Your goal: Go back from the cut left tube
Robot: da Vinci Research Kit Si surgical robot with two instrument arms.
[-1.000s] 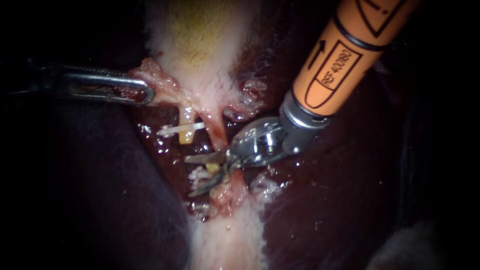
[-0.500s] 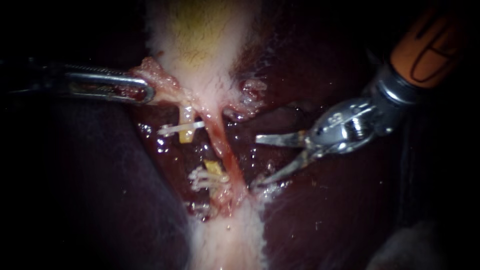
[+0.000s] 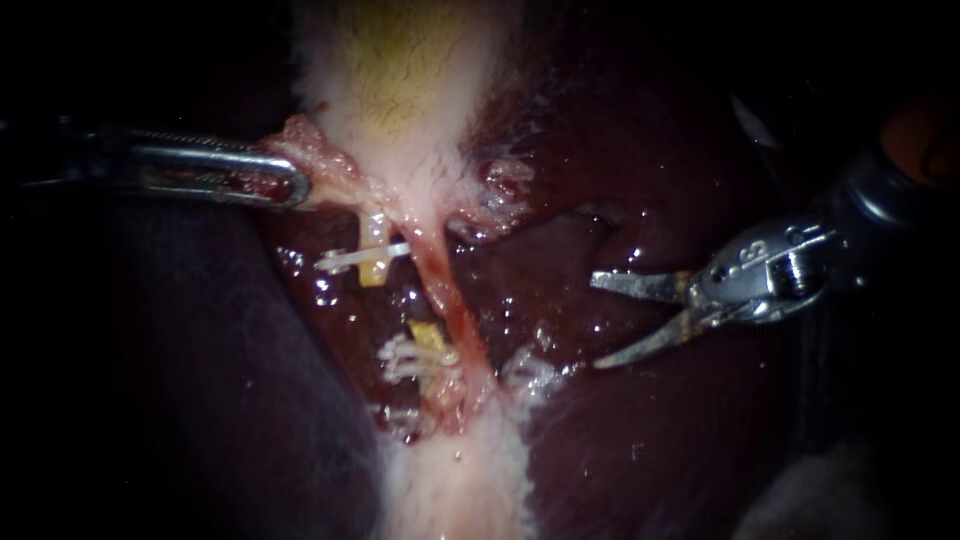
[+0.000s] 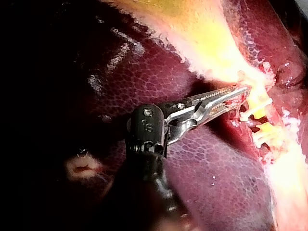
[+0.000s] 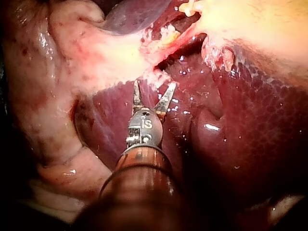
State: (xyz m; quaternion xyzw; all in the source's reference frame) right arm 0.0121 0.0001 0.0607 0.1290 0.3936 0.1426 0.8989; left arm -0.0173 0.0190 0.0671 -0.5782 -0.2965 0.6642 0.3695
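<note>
The left tube is cut in two: an upper stump (image 3: 372,262) bears a white clip (image 3: 352,258), and a lower stump (image 3: 428,338) bears white clips (image 3: 398,356). Beside them a pink tube (image 3: 448,295) runs whole. My right instrument (image 3: 595,322), with two thin blades, hangs open over the liver, well to the right of the stumps and touching nothing; it also shows open in the right wrist view (image 5: 154,85). My left instrument (image 3: 288,186) is shut on a flap of gallbladder tissue (image 3: 318,150) above the clips, and its jaws (image 4: 235,94) hold the same flap in the left wrist view.
The pale, yellow-tinged gallbladder (image 3: 400,70) lies at the top centre. Dark red liver (image 3: 660,440) surrounds the dissected bed. A pale band of tissue (image 3: 455,480) runs down below the stumps. Pale folded tissue (image 5: 43,110) lies beside my right instrument.
My right instrument has drawn back to the right, away from the cut tube, its blades staying open. The left instrument and the tissue it holds have not moved.
</note>
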